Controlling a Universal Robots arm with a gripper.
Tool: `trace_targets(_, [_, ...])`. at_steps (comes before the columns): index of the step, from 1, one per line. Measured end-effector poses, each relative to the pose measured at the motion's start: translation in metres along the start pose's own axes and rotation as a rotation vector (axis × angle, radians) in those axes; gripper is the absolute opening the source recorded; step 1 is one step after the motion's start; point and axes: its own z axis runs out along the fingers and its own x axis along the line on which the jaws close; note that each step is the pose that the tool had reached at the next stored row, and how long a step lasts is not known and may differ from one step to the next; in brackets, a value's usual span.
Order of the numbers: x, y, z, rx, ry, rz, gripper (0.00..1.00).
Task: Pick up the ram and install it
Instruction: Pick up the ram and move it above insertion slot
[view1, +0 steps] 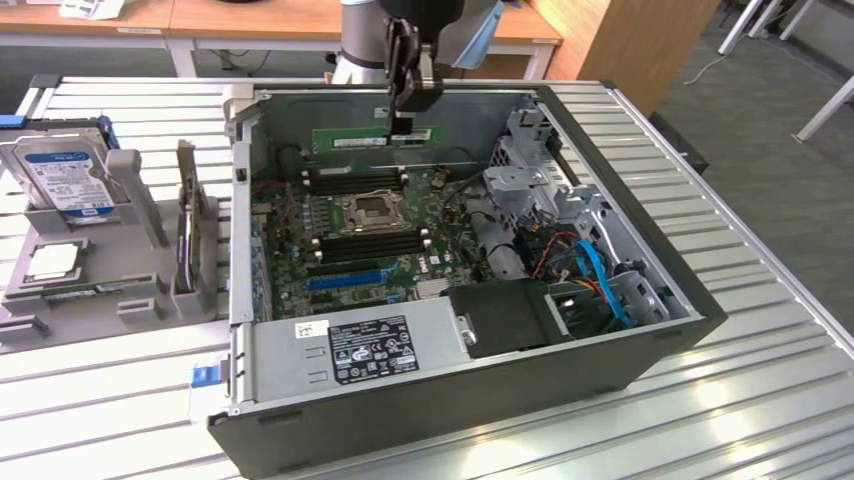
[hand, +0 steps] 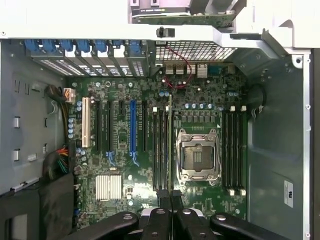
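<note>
**A:** What is the gripper (view1: 402, 120) doing?

**B:** It is clenched on the ram (view1: 363, 138); the green stick hangs level from the fingertips, running out to both sides of them, over the open computer case (view1: 534, 405); the arm above the gripper is cut off from sight.

**A:** And from the wrist?

**B:** The gripper (hand: 170, 199) pinches the ram (hand: 170, 140) edge-on, a thin line reaching straight out from the pads; its chips are hidden at that angle.

**A:** What lies beneath it?

**B:** The motherboard (hand: 125, 165); black memory slots (hand: 159, 145) run directly under the stick, with the CPU socket (hand: 198, 156) just to one side; which slot it lines up with I cannot tell, nor whether its lower edge touches one.
</note>
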Motion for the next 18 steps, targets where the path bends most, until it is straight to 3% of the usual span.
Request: trace_targets(18, [0.001,-0.0004,0.0200,0.0000,0.0001,0.000,0.11])
